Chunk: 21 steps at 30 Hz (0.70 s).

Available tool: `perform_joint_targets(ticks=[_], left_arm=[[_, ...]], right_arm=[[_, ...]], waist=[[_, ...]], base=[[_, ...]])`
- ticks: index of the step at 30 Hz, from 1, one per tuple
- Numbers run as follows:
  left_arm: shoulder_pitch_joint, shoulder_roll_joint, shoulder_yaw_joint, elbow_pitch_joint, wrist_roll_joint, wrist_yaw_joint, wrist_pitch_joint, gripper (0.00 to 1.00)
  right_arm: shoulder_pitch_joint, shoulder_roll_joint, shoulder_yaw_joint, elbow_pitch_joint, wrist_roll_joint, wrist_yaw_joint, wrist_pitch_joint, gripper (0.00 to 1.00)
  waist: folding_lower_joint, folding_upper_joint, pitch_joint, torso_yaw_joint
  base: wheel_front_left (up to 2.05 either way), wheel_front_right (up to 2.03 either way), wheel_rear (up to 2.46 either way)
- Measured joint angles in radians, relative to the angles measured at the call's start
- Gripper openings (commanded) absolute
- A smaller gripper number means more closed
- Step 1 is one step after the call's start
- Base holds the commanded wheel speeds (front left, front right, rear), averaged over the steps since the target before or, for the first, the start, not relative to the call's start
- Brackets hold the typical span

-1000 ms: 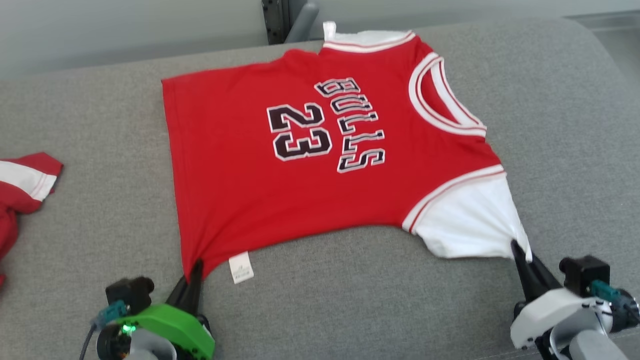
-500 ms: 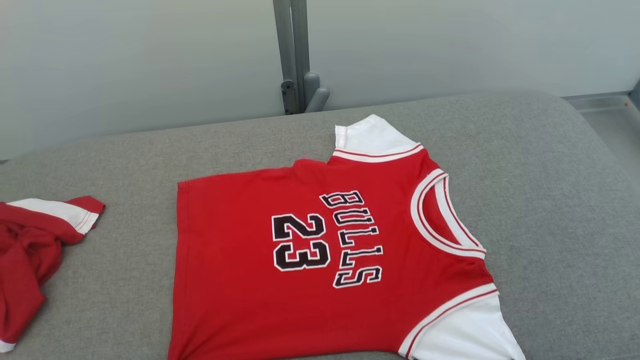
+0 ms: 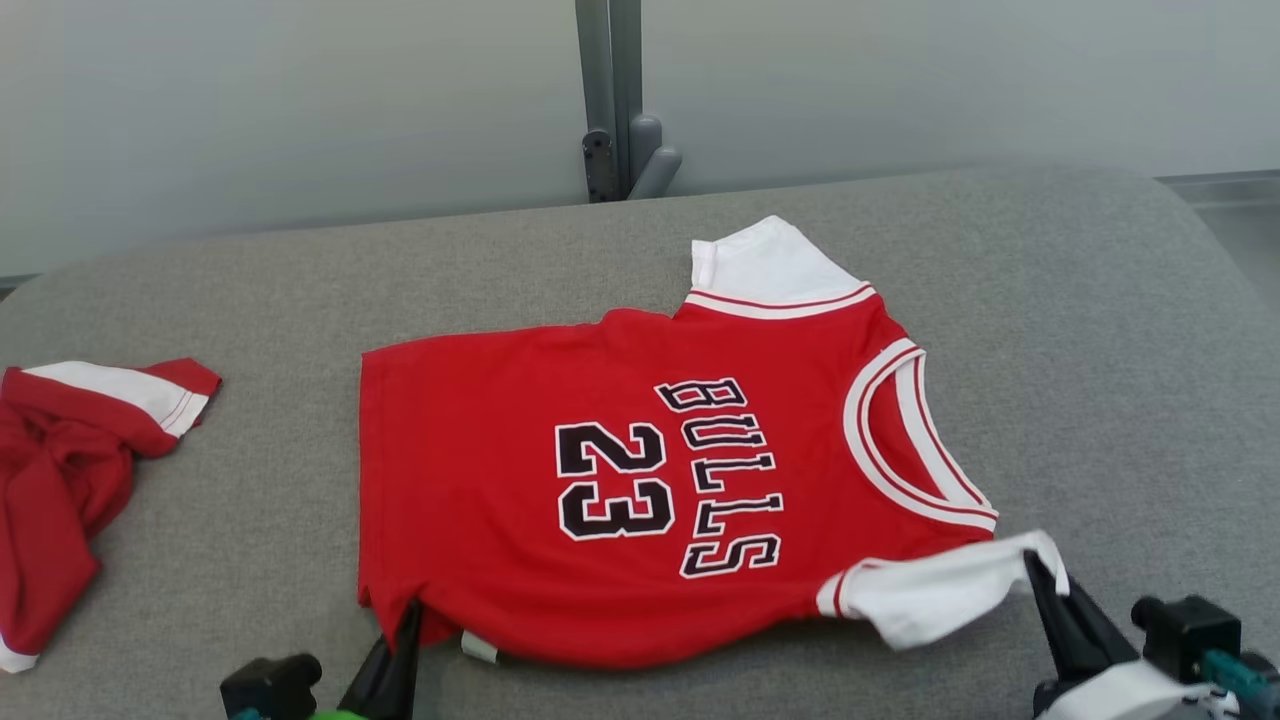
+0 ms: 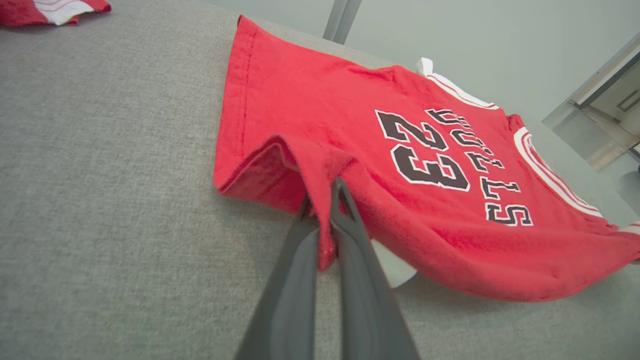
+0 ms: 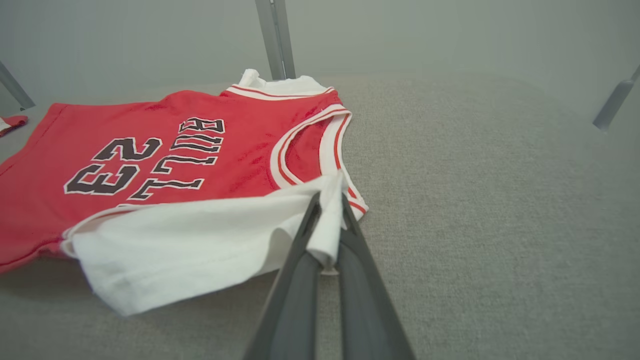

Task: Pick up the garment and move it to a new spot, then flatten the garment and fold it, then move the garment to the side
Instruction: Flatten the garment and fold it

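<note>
I see grey cushion (image 3: 1100, 330) — red jersey (image 3: 480, 470) spread mostly flat at middle, near edge lifted clear. At left end, second red garment (image 3: 60, 480) crumpled — well apart from jersey.

I see the jersey (image 3: 480, 500) lying front side up on the grey cushion (image 3: 1100, 350). It is red with white sleeves, a white-and-red neckband and "BULLS 23" in black letters edged white. The neck points right, the hem left. The far side lies flat. On the near side, the hem corner is raised and bunched, pinched by the left gripper (image 4: 325, 192), and the white sleeve is lifted at its edge, pinched by the right gripper (image 5: 327, 202).
</note>
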State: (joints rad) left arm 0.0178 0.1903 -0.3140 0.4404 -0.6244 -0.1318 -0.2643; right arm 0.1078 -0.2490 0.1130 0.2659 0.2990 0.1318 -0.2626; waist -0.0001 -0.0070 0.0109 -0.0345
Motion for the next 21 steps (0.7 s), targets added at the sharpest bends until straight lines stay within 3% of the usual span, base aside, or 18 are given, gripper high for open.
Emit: perform_joint_targets(ticks=[5,21], left_arm=[[-0.079,0.014,-0.025,-0.053,-0.002,0.000,0.000,0.00],[-0.277,-0.026,-0.040,0.043,-0.005,0.000,0.000,0.00]], right_arm=[[-0.142,-0.005,-0.009,-0.012,-0.010,0.000,0.000,0.00],[-0.434,-0.046,0.029,0.206,-0.049,0.000,0.000,0.00]], waist=[[0.0000,0.0000,0.041,0.013],[0.0001,0.0000,0.178,0.075]], base=[[0.00,0.00,0.00],[0.00,0.00,0.00]])
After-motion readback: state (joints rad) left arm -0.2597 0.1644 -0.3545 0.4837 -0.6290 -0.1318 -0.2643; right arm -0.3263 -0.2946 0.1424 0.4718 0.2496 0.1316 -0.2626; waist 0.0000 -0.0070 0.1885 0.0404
